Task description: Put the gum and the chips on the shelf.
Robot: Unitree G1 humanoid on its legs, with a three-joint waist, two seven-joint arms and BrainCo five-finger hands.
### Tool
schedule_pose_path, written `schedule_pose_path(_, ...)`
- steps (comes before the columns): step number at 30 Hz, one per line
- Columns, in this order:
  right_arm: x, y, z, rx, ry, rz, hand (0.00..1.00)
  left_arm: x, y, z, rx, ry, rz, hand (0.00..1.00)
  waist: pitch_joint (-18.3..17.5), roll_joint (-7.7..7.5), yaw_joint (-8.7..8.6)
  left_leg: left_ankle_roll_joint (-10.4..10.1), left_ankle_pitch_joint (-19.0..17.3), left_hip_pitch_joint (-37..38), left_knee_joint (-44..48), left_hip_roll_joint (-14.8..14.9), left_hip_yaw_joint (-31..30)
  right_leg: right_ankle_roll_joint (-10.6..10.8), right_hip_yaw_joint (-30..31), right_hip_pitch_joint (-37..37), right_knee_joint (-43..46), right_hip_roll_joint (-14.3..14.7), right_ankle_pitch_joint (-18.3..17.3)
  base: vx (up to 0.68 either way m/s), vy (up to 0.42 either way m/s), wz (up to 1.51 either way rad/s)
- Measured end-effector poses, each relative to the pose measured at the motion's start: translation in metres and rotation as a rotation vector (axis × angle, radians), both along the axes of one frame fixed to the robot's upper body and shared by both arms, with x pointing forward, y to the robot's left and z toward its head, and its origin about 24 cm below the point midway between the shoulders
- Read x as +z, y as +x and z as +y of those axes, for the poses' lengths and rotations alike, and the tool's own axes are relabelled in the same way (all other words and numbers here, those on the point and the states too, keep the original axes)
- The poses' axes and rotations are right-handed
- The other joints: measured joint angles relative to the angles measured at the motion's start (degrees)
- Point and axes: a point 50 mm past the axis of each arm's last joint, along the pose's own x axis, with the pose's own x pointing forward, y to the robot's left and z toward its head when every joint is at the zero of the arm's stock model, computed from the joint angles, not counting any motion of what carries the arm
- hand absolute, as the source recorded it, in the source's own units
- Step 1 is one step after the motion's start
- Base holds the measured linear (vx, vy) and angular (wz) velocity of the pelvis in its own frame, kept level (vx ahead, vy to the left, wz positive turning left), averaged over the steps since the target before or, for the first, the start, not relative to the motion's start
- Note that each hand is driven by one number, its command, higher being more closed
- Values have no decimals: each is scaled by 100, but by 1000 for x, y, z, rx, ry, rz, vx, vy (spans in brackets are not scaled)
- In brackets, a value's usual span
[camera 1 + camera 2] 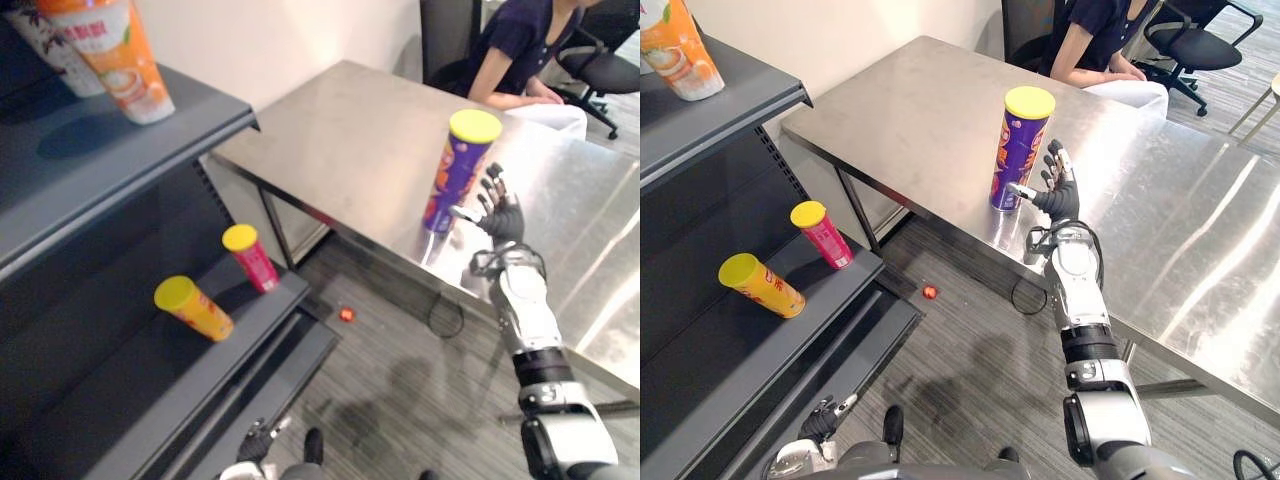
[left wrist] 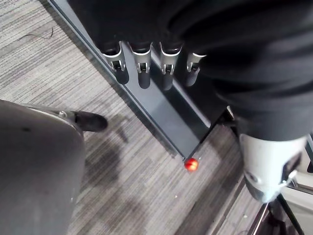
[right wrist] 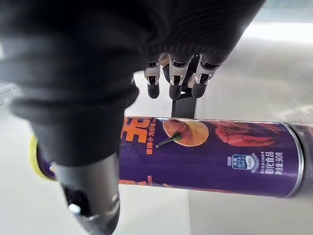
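Far left, the dark shelf carries an orange cup on its top board. On the board below, an orange tube with a yellow cap stands upright, and at its 2 o'clock a pink tube with a yellow cap stands beside it, the two apart.

My left hand hangs low at 6 o'clock of that lower board, down by the shelf's foot. Its fingers are loose and nearly straight, and nothing is in them. A small red ball lies on the floor off the shelf's corner, at about 1 o'clock from that hand.

Moving right to the steel table: the purple chips can stands upright on it, near the front edge, with its yellow lid on top. My right hand is up just beside it, and the can sits at the hand's 10 o'clock. The fingers are spread and straight and not wrapped round it. From the wrist, the can runs across between the thumb and the fingers. The thumb tip reaches in by the can's lower part, and I cannot tell whether it touches.

Across the table, at 12 o'clock, a person sits with arms on their lap, and an office chair stands at 1 o'clock.
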Motion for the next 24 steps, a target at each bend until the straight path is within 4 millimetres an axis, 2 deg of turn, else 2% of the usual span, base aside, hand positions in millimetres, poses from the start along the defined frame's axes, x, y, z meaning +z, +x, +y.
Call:
schedule_pose_path(17,26,21,6,-7,26,-29,0,2,3,2,14,0,-16,0,124,3,104,1,5,-51,-19,-11,-59,0,-78,3,-23,-1,0,0,0,2)
schedule_pose_path(18,30,22,7,-10,33,-38,100,2,3,3,14,2,-16,0,125,2,106,0,14,-93,-13,-17,-93,0,-103,-7,-36,-2,1,2,-2,13)
schedule_pose_path(24,42,29,10,-10,38,-55,100,2,0,8,-1,24,-4,0,175,-13,142,0,23,-130,-1,-26,-138,3,-166,3,-63,-2,3,6,-7,4)
